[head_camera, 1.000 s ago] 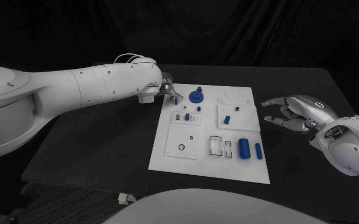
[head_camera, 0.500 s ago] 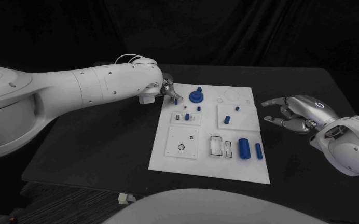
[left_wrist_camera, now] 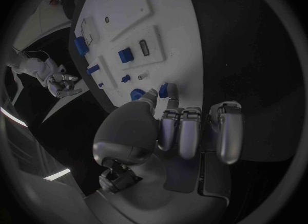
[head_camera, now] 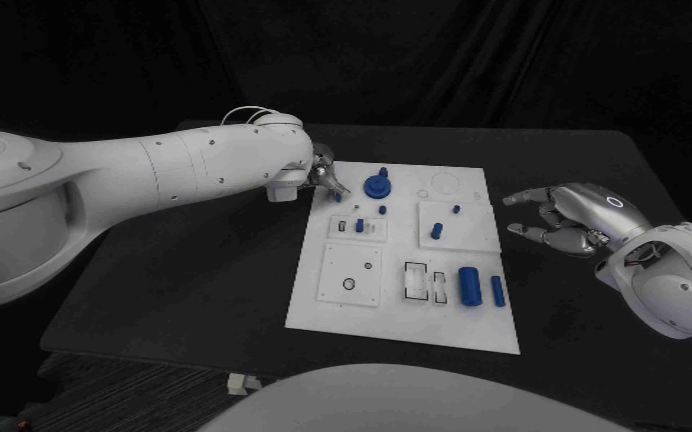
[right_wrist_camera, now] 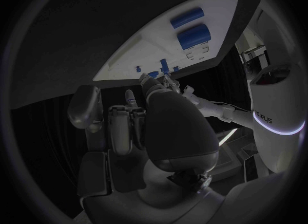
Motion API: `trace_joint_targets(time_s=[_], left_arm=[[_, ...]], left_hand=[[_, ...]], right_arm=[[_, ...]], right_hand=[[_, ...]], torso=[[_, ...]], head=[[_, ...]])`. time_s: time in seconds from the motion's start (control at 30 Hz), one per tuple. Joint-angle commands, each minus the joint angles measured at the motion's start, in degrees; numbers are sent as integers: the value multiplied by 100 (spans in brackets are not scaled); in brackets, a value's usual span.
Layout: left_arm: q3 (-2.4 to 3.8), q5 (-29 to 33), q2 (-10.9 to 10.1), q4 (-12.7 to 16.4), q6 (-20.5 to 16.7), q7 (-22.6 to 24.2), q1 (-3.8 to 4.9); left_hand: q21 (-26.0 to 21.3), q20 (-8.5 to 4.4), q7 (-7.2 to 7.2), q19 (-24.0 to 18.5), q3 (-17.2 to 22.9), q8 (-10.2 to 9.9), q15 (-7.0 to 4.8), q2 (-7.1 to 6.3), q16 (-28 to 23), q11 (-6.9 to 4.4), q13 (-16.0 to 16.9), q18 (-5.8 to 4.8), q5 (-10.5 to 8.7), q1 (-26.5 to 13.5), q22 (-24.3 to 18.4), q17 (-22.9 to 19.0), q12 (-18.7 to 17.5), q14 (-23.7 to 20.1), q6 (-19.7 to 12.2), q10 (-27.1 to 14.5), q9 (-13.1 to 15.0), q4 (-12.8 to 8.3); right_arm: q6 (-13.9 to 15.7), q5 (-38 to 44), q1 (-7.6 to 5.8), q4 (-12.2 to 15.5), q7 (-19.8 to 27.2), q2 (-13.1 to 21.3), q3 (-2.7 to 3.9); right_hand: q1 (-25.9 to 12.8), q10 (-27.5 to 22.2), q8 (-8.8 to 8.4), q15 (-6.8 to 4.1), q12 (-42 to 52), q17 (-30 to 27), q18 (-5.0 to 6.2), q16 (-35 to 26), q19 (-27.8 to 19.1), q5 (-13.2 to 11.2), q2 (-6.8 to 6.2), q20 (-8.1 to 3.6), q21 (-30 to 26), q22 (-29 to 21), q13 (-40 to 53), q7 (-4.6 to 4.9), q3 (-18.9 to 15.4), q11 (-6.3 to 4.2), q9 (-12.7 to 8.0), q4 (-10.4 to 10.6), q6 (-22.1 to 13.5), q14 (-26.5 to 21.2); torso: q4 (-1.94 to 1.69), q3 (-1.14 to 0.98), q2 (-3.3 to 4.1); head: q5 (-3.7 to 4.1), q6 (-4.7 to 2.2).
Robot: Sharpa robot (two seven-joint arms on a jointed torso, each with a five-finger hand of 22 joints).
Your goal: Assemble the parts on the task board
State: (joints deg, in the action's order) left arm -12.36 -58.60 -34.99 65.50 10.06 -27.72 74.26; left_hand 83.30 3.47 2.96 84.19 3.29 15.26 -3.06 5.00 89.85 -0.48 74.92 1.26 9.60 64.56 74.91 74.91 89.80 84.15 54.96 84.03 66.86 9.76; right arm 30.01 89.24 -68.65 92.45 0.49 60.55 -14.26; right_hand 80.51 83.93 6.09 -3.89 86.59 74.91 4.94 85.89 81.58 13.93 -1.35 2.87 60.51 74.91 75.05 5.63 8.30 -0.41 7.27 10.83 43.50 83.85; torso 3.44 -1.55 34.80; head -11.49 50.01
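Observation:
The white task board (head_camera: pixel 411 307) lies in the middle of the table. My left hand (head_camera: pixel 315 174) is at its far left corner and is about to pinch a small blue peg (head_camera: pixel 338 192) between thumb and a finger, just over the board's edge. The left wrist view shows the same small blue peg (left_wrist_camera: pixel 164 89) at the fingertips of my left hand (left_wrist_camera: pixel 186 126). Beside it stands a blue gear-shaped part (head_camera: pixel 379 187). Small blue pegs (head_camera: pixel 437 233) stand in the middle blocks. A large blue cylinder (head_camera: pixel 469 287) and a thinner one (head_camera: pixel 499 292) lie near the front right. My right hand (head_camera: pixel 565 218) hovers right of the board, fingers apart, holding nothing.
The black table (head_camera: pixel 188 282) has free room on both sides of the board. White raised blocks with slots and holes (head_camera: pixel 355 274) take up the board's front left. In the right wrist view the board (right_wrist_camera: pixel 212 54) and its cylinders (right_wrist_camera: pixel 194 35) lie beyond my right hand (right_wrist_camera: pixel 154 121).

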Motion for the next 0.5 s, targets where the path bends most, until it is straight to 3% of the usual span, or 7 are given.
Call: trace_joint_targets(time_s=[0.03, 0.1, 0.13, 0.2, 0.37, 0.5], left_arm=[[5, 4, 15, 1, 67, 85, -13], [5, 4, 15, 1, 67, 94, -14], [5, 4, 15, 2, 67, 99, -15], [5, 4, 20, -1, 65, 111, -17], [5, 4, 27, -16, 49, 161, -21], [5, 4, 27, -25, 27, 201, -24]], left_hand=[[-34, -15, 9, 123, 52, -42, -11, 9, 15, -10, 1508, 56, 207, 68, 1267, 1509, 20, 585, -48, 597, -23, -89], [-37, -18, 6, 121, 89, -51, -12, 9, 15, -12, 1508, 57, 308, 86, 1267, 1509, 20, 585, -52, 597, -36, -123], [-41, -22, 0, 119, 163, -63, -17, 14, 15, -17, 1508, 58, 463, 128, 1266, 1509, 20, 585, -58, 597, -53, -179], [-43, -27, -11, 119, 288, -78, -23, 29, 15, -27, 1508, 58, 505, 189, 1266, 1509, 20, 585, -69, 597, -71, -251], [-61, -37, -17, 108, 730, -103, -33, -64, 15, -34, 1508, 62, 979, 210, 1262, 1509, 20, 585, -84, 597, -115, -421], [-100, -37, -11, 83, 1181, -109, -30, -199, 15, -32, 1498, 70, 1055, 138, 1250, 1509, 9, 585, -100, 583, -129, -563]], right_arm=[[84, 29, 14, 18, 10, 10, 3], [81, 29, 14, 19, 8, 11, 3], [79, 29, 14, 21, 7, 13, 3], [76, 29, 14, 26, 6, 19, 3], [61, 29, 14, 21, -6, 22, 3], [58, 29, 15, 18, -13, 22, 3]], right_hand=[[13, 281, -15, 27, -39, 1120, 37, -28, -39, 21, 39, -11, -22, 798, 1123, 0, 37, 39, -11, 13, 43, 500], [16, 280, -15, 27, -39, 1119, 37, -28, -39, 26, 40, -12, -23, 798, 1122, 1, 39, 39, -11, 12, 45, 500], [19, 280, -16, 28, -40, 1119, 37, -28, -39, 32, 40, -12, -24, 798, 1121, 1, 41, 39, -12, 11, 47, 500], [19, 280, -16, 28, -40, 1119, 37, -28, -39, 32, 40, -12, -24, 798, 1121, 1, 41, 39, -12, 11, 47, 500], [32, 277, -19, 27, -44, 1117, 37, -31, -38, 54, 40, -13, -26, 798, 1117, 2, 50, 38, -15, 4, 52, 499], [57, 270, -27, 27, -56, 1116, 38, -32, -39, 105, 41, -14, -37, 797, 1106, 3, 70, 38, -22, -9, 60, 499]], torso=[[0, 0, 0], [-1, 0, -1], [-1, 0, -1], [-3, -1, -2], [3, -2, -2], [4, -5, -5]], head=[[7, -1], [18, -1], [20, -1], [17, -1], [2, -1], [9, -1]])
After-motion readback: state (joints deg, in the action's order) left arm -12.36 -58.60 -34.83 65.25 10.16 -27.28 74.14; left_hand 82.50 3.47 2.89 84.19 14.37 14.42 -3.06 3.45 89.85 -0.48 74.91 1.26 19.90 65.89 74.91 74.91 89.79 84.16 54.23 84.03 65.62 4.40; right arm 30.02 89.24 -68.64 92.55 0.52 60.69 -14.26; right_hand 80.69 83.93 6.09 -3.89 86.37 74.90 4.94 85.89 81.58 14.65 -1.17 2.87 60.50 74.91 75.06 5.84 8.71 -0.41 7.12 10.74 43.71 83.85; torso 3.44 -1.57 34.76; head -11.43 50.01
